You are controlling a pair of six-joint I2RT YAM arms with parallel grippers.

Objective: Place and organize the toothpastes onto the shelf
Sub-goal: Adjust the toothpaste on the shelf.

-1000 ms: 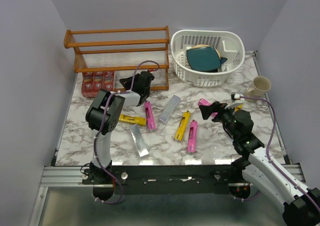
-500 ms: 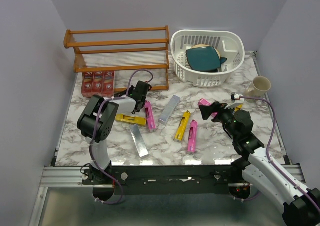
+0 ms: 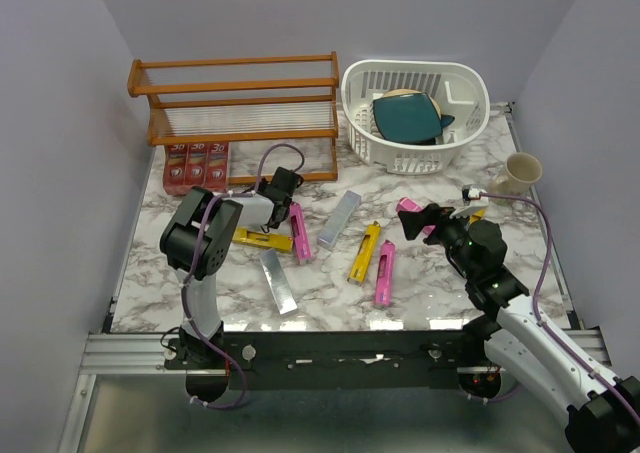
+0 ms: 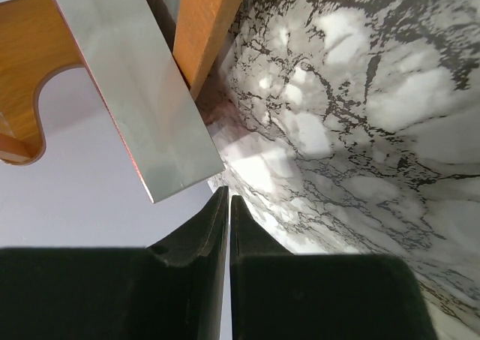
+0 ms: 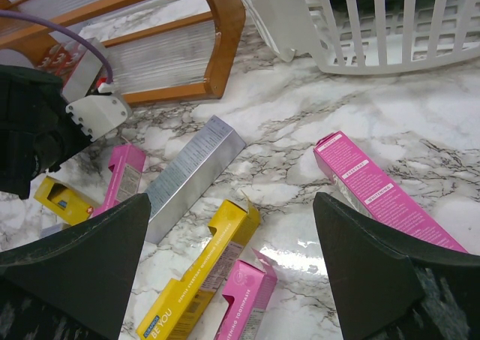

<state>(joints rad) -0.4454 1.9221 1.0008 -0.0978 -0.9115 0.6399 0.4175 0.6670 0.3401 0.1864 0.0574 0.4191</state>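
Marbled white worktop (image 3: 440,293) carries loose pink, yellow and silver-grey cardboard toothpaste cartons (image 3: 339,219) before the orange-brown wooden shelf (image 3: 235,63). They seem light, stiff, glossy: pinch mid-length. Jaws of the left gripper (image 4: 227,205) are clenched, empty; the right gripper (image 3: 426,220) is released.

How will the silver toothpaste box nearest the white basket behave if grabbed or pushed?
The silver carton has flat faces, so it should slide rather than roll, probably pivoting if pushed near one end. It looks like thin card: likely light, and crushable if squeezed. Its shiny skin on the glossy marble table may be slippery.
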